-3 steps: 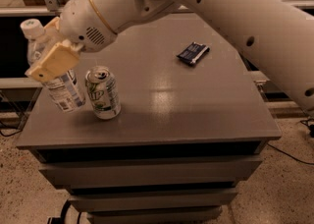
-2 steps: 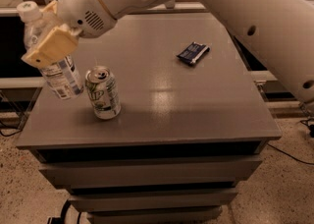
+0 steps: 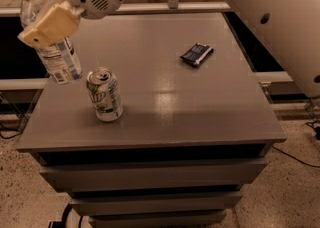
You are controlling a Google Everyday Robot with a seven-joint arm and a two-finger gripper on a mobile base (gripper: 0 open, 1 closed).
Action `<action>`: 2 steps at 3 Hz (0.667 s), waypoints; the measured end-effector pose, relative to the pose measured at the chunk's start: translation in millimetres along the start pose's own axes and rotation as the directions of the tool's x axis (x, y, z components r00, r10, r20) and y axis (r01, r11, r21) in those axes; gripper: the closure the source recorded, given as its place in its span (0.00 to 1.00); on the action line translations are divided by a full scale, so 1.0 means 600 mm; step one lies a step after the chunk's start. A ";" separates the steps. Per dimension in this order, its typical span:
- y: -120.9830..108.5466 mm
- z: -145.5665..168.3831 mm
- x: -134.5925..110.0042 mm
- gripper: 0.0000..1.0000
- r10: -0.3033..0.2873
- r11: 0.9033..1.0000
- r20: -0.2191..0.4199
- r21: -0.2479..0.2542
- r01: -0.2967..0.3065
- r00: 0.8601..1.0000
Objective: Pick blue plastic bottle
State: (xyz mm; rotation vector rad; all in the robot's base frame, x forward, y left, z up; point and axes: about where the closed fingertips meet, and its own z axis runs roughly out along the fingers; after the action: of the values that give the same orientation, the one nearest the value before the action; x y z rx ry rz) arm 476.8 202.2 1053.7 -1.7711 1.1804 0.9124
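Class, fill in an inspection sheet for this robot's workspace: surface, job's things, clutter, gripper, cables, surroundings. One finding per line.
Surface: grey table, flat, forming the top of a drawer unit.
Job's things: bottle, white cap, tilted, at the table's left edge, held in the gripper; its base is off the table.
Clutter: can upright near the front left, apart from the bottle; dark packet lying flat at the back right.
Gripper: gripper shut on the bottle's upper part, over the table's left edge.
Cables: black cable on the floor at right.
Surroundings: speckled floor; rail behind the table.
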 end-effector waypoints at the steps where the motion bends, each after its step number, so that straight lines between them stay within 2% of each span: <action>1: -0.005 -0.008 -0.018 1.00 -0.040 0.999 0.021 0.038 0.039 0.999; 2: -0.017 -0.007 -0.039 1.00 -0.090 0.993 0.048 0.078 0.086 0.995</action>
State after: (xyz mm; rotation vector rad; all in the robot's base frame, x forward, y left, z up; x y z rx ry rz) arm 479.8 209.5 1078.2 -1.7154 1.0816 0.8450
